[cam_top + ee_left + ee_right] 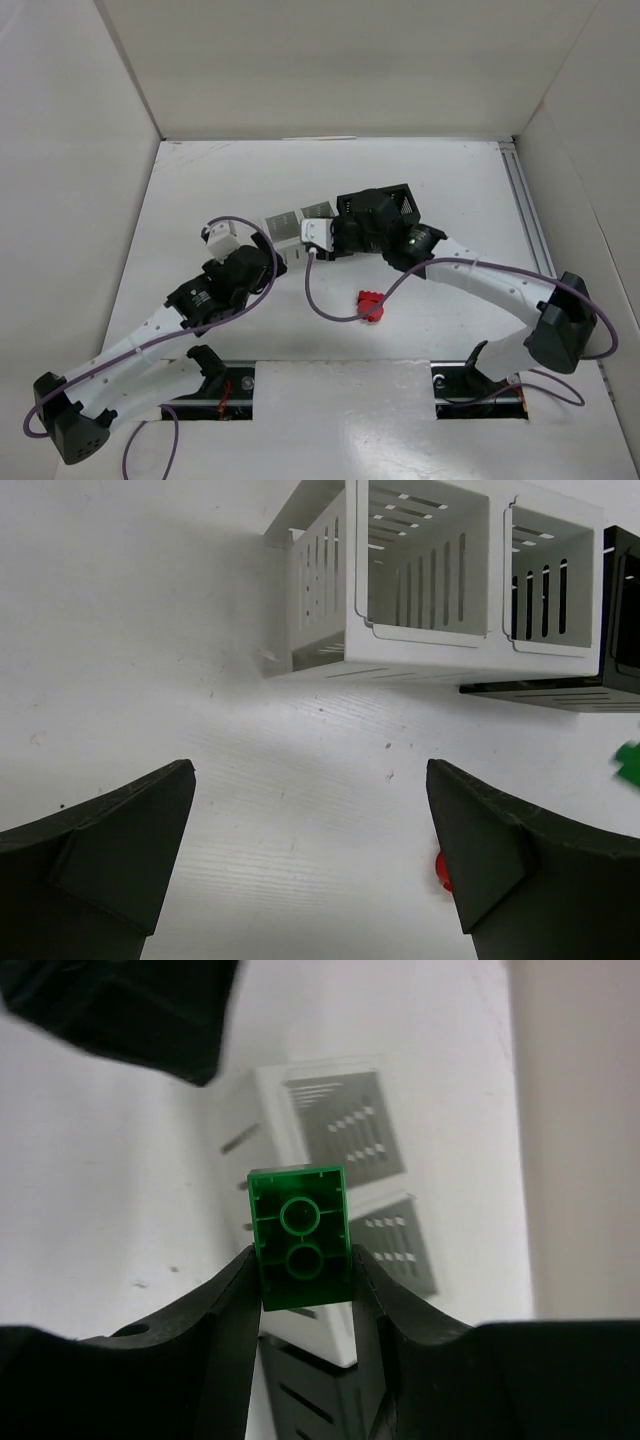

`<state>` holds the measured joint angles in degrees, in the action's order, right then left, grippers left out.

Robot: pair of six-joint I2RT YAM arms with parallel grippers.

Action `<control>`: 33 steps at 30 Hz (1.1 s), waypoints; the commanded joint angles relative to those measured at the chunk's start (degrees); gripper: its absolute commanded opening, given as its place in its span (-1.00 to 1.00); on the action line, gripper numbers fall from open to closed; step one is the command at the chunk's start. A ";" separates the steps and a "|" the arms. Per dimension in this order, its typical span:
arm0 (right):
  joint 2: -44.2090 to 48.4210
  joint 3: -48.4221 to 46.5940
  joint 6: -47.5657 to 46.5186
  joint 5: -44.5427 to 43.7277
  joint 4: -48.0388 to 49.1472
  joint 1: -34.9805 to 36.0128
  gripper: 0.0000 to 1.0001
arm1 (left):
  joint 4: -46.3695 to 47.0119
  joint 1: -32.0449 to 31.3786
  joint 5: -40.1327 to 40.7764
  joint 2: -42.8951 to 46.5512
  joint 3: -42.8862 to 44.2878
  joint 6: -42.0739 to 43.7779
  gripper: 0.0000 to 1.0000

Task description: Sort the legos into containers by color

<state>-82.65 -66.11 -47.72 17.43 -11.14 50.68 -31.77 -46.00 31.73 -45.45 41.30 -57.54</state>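
The right pincer (305, 1265) clamps the small green plastic lego brick (298, 1210) by its flat sides, probably light, stiff and slick; the left pincer (310, 780) gapes empty.

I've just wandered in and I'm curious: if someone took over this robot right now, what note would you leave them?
Left gripper: open, empty, facing the white container.
Right gripper: shut on a green lego above the white container.
Loose: a red lego on the table.
Done: no sorted lego visible.
Left: drop the green lego, then sort the rest.
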 commanded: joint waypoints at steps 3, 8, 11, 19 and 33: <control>-5.23 -8.06 1.41 -6.71 -5.91 -4.18 -0.61 | 0.04 -0.06 -0.17 0.37 -0.52 -0.03 1.00; -11.38 -12.81 3.25 -8.20 -4.60 -6.55 -0.53 | 1.36 -0.06 -2.46 -0.69 -0.52 2.16 1.00; -12.79 -13.35 2.64 -8.82 -5.12 -6.55 -0.39 | 2.67 -0.06 -3.78 -1.22 -1.04 2.17 1.00; -10.26 -10.63 2.11 -8.82 -3.98 -6.55 0.50 | 5.93 -0.06 -6.59 -3.50 -1.04 5.33 1.00; 19.26 14.50 15.01 -18.90 -9.94 -6.55 0.80 | 16.11 -0.93 -19.67 -6.48 -3.77 15.61 1.00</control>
<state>-69.97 -55.81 -40.34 5.26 -17.47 43.79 -21.08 -46.11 17.80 -50.65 38.89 -47.16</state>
